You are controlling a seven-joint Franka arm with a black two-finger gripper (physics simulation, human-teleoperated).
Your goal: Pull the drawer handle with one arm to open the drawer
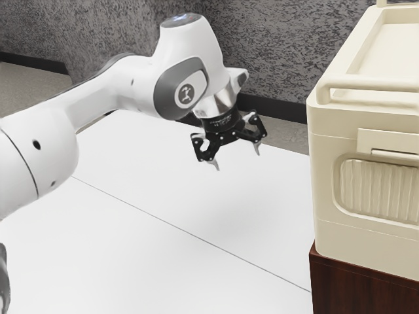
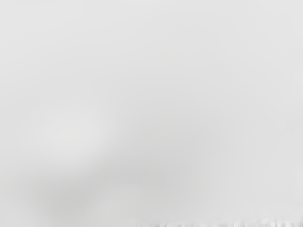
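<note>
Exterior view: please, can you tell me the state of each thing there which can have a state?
Gripper: open, empty, hanging above the white table.
Arm: extended, not touching the cream cabinet.
Cream cabinet: upright on the dark wooden stand, cut off by the picture's edge; no drawer seen pulled out.
Bar on its front: free, not gripped.

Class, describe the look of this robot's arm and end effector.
The arm has rounded white casings, a dark grey cover with a round emblem, and a silvery wrist. The black end effector has angular linkages and slim grey tips.
</note>
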